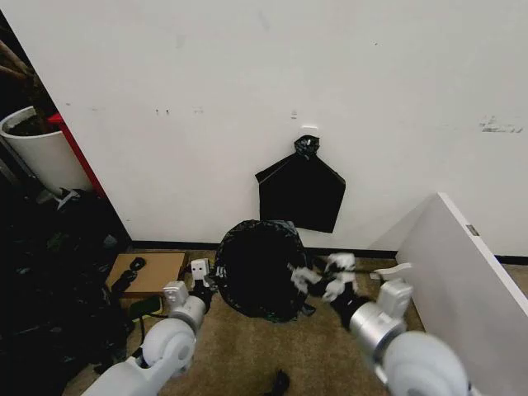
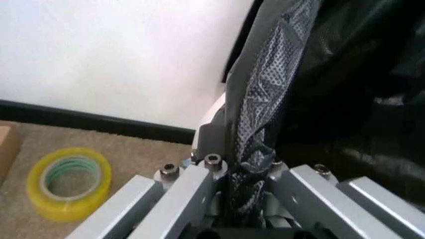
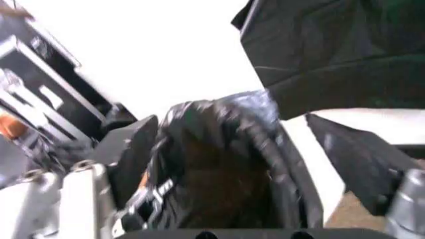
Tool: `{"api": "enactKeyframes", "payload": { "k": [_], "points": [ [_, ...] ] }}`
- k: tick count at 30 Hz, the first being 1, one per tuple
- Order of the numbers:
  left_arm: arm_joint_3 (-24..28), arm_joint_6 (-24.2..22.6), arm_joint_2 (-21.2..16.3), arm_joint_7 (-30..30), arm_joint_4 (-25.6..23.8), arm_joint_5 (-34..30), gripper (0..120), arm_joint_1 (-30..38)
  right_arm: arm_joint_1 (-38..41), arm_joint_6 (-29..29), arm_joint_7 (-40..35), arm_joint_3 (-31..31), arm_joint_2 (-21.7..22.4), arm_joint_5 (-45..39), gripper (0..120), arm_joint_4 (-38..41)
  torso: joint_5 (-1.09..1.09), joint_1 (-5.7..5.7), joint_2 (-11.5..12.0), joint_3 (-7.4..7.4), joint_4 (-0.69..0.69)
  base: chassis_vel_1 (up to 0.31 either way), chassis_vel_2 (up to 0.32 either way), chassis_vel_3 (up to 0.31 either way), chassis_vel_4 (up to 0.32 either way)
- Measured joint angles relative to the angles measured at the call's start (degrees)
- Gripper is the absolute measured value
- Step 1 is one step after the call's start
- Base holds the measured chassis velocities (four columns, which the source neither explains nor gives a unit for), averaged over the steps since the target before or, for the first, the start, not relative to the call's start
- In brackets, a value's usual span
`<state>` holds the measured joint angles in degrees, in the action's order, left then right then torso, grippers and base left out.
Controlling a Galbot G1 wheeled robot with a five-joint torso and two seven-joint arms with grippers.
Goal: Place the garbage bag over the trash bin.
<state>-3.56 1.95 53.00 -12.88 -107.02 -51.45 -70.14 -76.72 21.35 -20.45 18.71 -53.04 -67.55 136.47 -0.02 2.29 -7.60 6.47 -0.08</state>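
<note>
Black garbage bag [image 1: 260, 268] shrouding trash bin

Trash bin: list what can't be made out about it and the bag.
- Bin: head view, bag covers it; base hidden.
- Bag's inside: right wrist view, too dark to read.

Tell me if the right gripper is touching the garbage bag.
Not touching. The right wrist view shows the right gripper open above the garbage bag.
</note>
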Motion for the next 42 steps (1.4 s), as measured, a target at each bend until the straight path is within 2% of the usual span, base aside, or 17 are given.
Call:
{"api": "enactKeyframes", "payload": {
  "k": [3,6,12,18,23,31,34,37,39,42],
  "points": [
    [-0.35,0.79,-0.73,1.60,-0.43,0.48,0,-1.27,1.10,0.50,0.63,3.19,0.05,-8.10,99,-2.53,0.00,0.00,0.00,0.00,0.00,0.000,0.000,0.000,0.000],
    [-0.44,1.02,-1.07,1.96,-1.02,0.94,0,-2.09,1.86,1.86,1.48,3.93,0.00,-11.98,100,-4.16,0.00,0.00,0.00,0.00,-0.01,0.000,0.000,0.000,0.000],
    [-0.20,1.32,-1.20,2.21,-1.66,2.31,0,-3.36,3.20,4.95,4.13,2.84,-0.17,-13.86,100,-7.04,0.00,0.00,0.00,0.00,-0.01,0.000,0.000,0.000,0.000],
    [0.21,1.37,-1.14,2.48,-2.72,3.59,0,-4.36,5.77,5.50,5.02,-0.98,-0.51,-11.54,97,-11.27,0.00,0.00,0.00,0.00,-0.01,0.000,0.000,0.000,0.000],
    [0.08,1.39,-1.19,2.50,-3.24,3.92,0,-4.86,7.76,5.19,4.82,-2.75,-1.28,-10.65,86,-13.05,-0.01,0.00,0.00,0.00,-0.01,0.000,0.000,0.000,0.000],
    [-0.20,1.45,-1.27,2.09,-4.50,4.26,0,-5.89,8.27,4.93,3.89,-3.29,-1.87,-10.50,53,-13.59,-0.01,0.00,0.00,0.00,-0.02,0.000,0.000,0.000,0.000],
    [-0.15,1.46,-1.18,1.97,-4.50,4.20,0,-5.87,8.29,4.82,3.87,-3.29,-1.84,-10.48,46,-13.63,-0.01,0.00,0.00,0.00,-0.01,0.000,0.000,0.000,0.000],
    [0.21,1.45,-1.07,1.88,-4.49,4.07,0,-5.72,8.47,4.39,3.82,-3.28,-1.74,-10.46,31,-13.71,-0.01,0.00,0.00,0.00,-0.01,0.000,0.000,0.000,0.000],
    [0.29,1.45,-1.07,1.87,-4.46,4.04,0,-5.62,8.51,4.33,3.82,-3.27,-1.68,-10.44,27,-13.71,-0.01,0.00,0.00,0.00,-0.01,0.000,0.000,0.000,0.000],
    [0.42,1.45,-1.09,1.82,-4.32,3.88,0,-5.31,8.62,4.17,3.86,-3.27,-1.54,-10.31,15,-13.76,-0.01,0.00,0.00,0.00,-0.01,0.000,0.000,0.000,0.000]
  ]
}}
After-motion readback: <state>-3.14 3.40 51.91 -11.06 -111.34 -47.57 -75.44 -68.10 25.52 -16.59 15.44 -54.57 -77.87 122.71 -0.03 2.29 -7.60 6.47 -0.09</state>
